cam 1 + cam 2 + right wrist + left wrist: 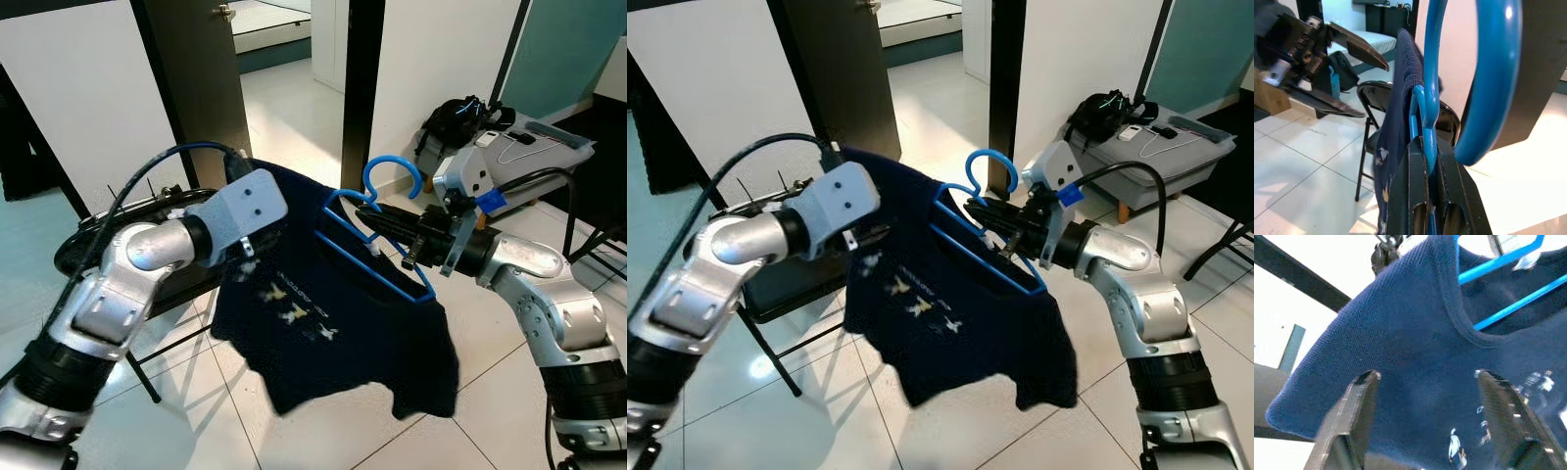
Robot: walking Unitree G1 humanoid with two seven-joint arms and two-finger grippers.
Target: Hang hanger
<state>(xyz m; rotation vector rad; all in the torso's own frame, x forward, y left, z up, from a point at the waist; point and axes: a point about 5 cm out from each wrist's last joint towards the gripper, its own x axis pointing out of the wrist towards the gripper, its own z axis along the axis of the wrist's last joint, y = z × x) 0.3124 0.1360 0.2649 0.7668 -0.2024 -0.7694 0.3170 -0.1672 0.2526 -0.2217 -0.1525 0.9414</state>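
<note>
One blue hanger (377, 230), light and stiff, hangs in mid-air above the tiled floor (294, 108), clamped at its neck by the right gripper (384, 227). Its soft navy shirt (333, 323) drapes limply; the left gripper (1425, 426), spread wide, faces the shoulder.

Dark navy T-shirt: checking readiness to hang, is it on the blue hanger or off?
On: the dark navy T-shirt drapes over the blue plastic hanger, whose neck the right gripper clamps.

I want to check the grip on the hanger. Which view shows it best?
The right wrist view: the right gripper is shut on the blue hanger below its hook. Both eye views show it small; the left wrist view shows two bars.
</note>
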